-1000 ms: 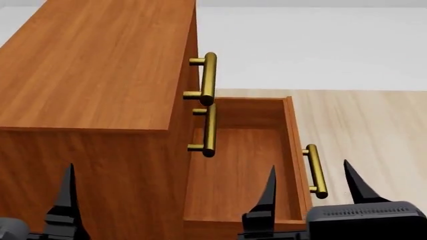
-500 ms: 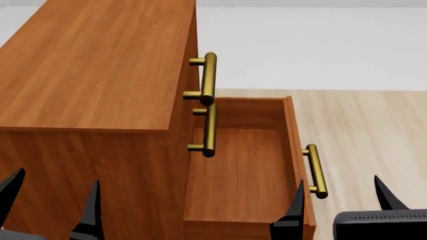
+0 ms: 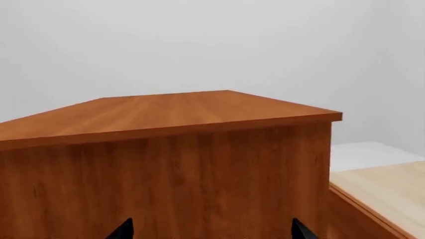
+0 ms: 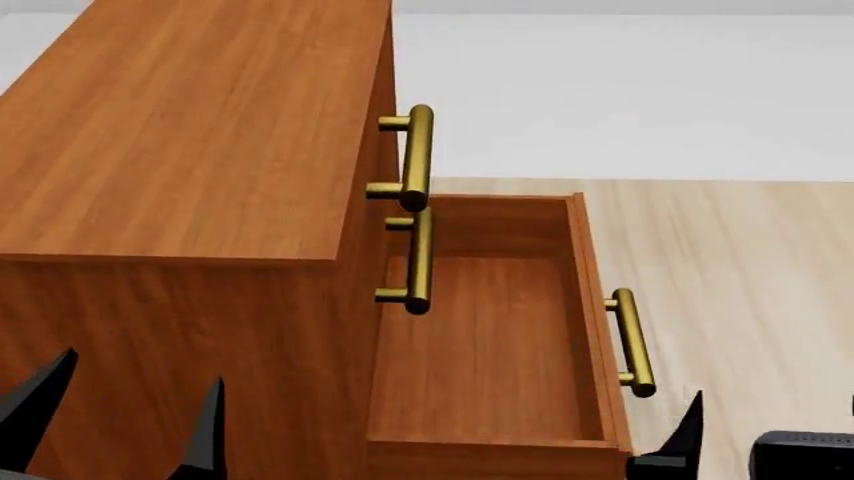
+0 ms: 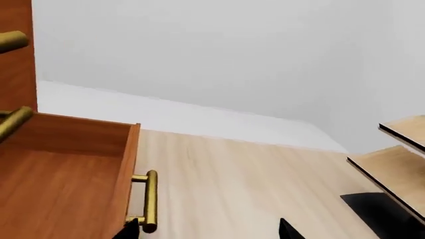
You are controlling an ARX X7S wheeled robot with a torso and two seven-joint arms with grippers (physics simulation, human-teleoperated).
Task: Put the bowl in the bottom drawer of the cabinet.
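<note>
The bowl is out of view in every frame. The reddish-brown cabinet fills the left of the head view, and its side stands close in front of the left wrist camera. The bottom drawer is pulled out, and nothing lies inside it. Its brass handle faces right. My left gripper is open low in front of the cabinet's side, holding nothing. My right gripper is open over the floor, just right of the drawer's front corner, with one fingertip next to the handle.
Two upper drawers with brass handles are shut above the open one. Light wood floor stretches to the right of the drawer. A light wooden rack with a black base stands further right in the right wrist view.
Both grippers have sunk toward the bottom edge of the head view. The right one has moved right, from over the open drawer to beside its handle.
</note>
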